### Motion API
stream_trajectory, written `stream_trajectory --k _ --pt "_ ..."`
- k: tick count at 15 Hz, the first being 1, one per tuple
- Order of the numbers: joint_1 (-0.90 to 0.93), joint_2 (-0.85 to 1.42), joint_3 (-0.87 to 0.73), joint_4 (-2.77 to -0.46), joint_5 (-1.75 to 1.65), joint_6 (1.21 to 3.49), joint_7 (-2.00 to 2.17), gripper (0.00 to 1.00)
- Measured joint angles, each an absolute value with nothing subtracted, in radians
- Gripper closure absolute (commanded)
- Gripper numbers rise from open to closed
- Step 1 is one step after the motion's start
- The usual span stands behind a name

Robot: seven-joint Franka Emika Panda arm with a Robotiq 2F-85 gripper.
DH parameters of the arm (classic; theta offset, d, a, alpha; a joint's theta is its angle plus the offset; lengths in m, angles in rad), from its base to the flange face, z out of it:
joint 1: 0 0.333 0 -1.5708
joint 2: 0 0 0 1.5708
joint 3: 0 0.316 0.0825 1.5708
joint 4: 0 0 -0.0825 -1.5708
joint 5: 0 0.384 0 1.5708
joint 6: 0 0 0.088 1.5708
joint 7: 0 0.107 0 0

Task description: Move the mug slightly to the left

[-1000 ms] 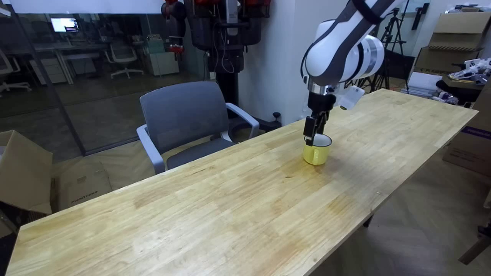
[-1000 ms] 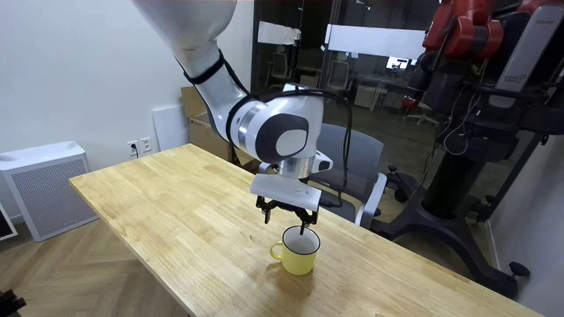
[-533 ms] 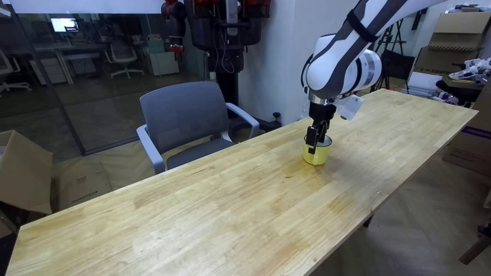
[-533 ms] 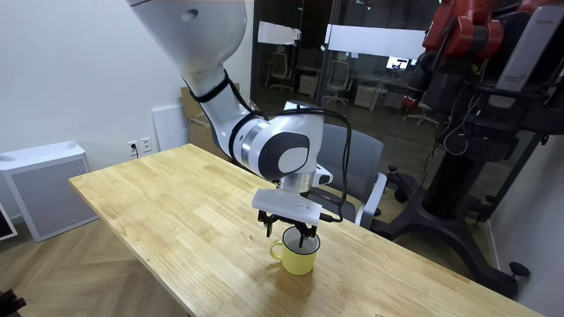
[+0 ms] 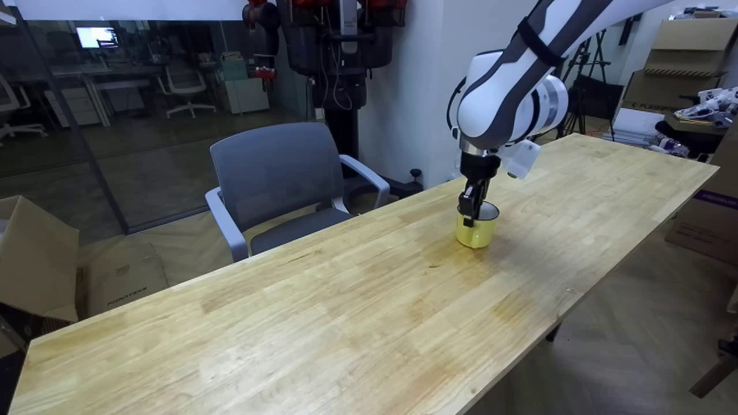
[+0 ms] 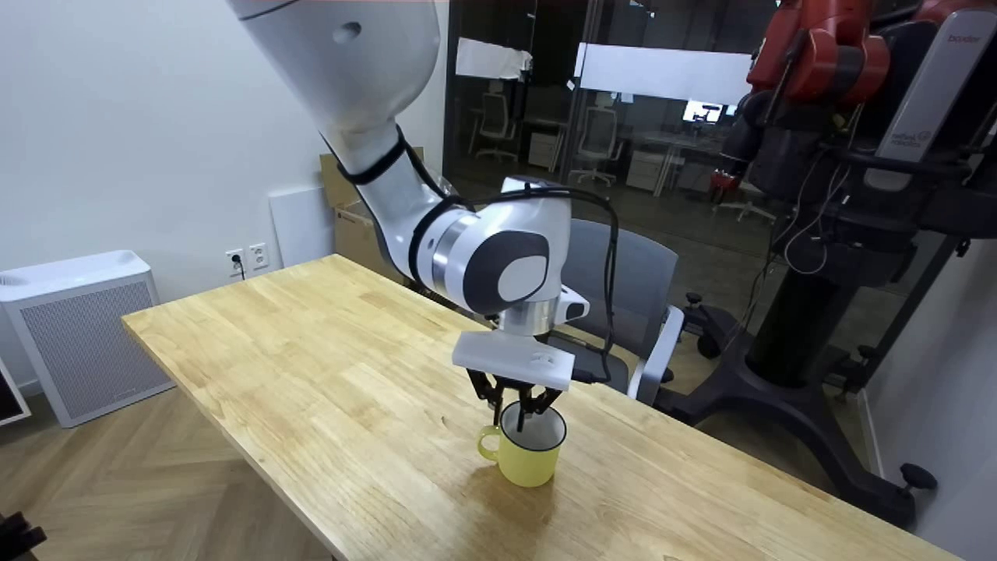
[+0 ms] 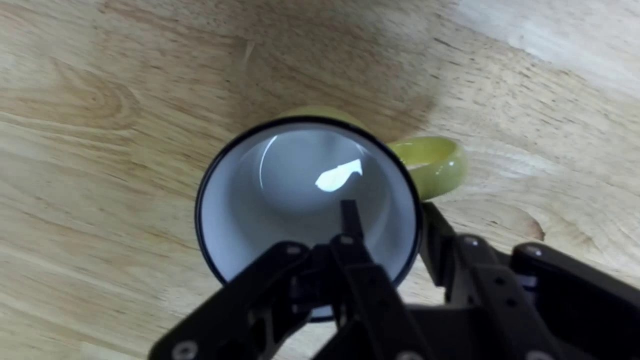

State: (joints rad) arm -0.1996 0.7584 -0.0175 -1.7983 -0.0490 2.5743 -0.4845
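Mug [image 6: 530, 456] noted upright on tabletop [image 6: 311, 343], its rim [image 7: 310, 119] straddled by parted pincer [image 7: 391, 206]: one finger [image 7: 352, 221] inside mug, clear of rim; other outside, beside handle [image 7: 441, 181]. On uneven closing, mug may be dragged or tipped, handle snagged.

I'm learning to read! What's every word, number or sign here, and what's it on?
"baxter": grey robot panel
"rethink robotics": same panel, lower down
"PHANTEKS": cardboard box on the floor
Too small or blurred to read: far cardboard box, purple-banded cardboard box, computer screen.
None visible on the yellow mug.
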Motion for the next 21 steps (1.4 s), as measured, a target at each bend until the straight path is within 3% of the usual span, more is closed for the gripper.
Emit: stream_trajectory --k 3,5,8,9,21 --pt "-0.198 0.759 -0.017 -1.795 -0.063 2.574 -0.484 1.0" --pt "-0.198 0.758 -0.019 -1.792 -0.075 2.574 -0.483 0.9" --pt "-0.201 0.756 -0.018 -1.792 -0.08 2.574 -0.484 0.9" --pt "-0.201 0.756 -0.018 -1.792 -0.08 2.574 -0.484 0.97" --pt "-0.164 0.762 0.026 -1.748 -0.053 2.574 -0.373 0.98"
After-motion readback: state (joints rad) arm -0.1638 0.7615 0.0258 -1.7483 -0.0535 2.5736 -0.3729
